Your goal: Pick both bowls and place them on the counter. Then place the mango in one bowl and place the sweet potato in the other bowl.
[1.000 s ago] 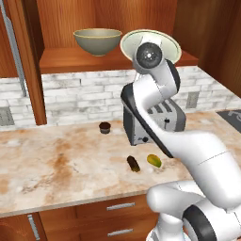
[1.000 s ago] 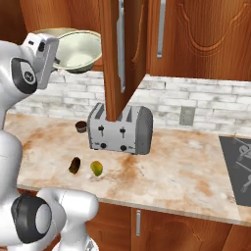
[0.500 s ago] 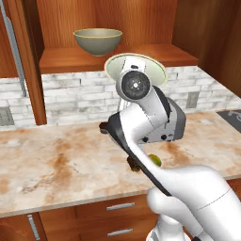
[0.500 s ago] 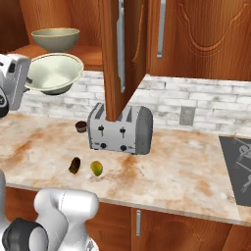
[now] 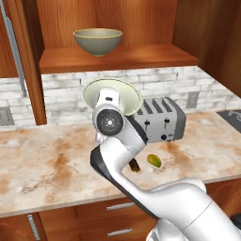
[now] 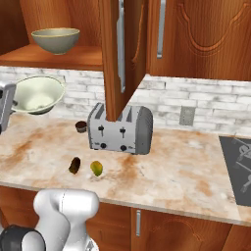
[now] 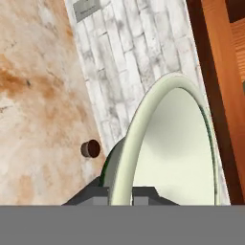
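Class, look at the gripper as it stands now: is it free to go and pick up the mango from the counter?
Probably not yet. The gripper is shut on the rim of a pale bowl, held above the counter. The mango lies in the open beside the sweet potato, but the bowl must go down first.
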